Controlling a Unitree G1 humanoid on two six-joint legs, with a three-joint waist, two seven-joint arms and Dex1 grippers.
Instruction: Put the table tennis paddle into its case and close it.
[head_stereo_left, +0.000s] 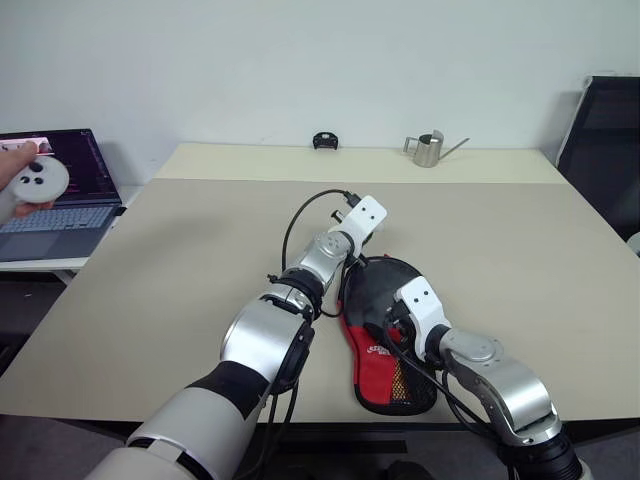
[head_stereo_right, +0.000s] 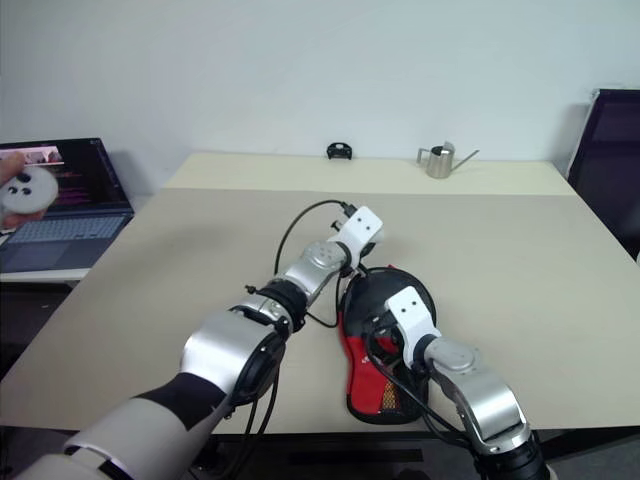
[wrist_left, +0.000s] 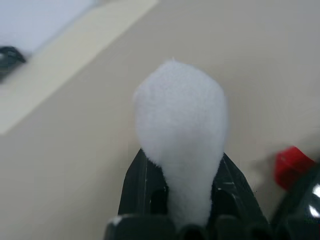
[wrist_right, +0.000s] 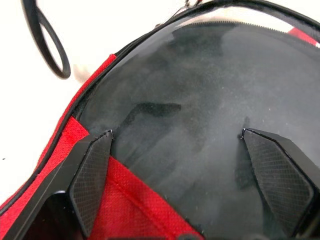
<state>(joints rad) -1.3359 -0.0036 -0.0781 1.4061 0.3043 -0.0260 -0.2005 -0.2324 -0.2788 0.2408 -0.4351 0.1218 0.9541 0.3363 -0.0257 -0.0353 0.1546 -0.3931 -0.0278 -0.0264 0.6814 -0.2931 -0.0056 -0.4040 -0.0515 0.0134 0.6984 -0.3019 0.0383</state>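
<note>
Pinching the white ball charm (wrist_left: 180, 150), the left gripper (wrist_left: 182, 200) hovers beside the case (head_stereo_left: 385, 330); right gripper (wrist_right: 182, 165) spread wide above it

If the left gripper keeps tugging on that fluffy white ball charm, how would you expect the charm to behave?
The white ball charm looks fuzzy and soft; squeezed between the left gripper fingers it bulges, so it probably compresses easily. It likely weighs little. Its fluffy surface probably resists slipping, though a hard pull could drag the black fabric case along the table.
</note>
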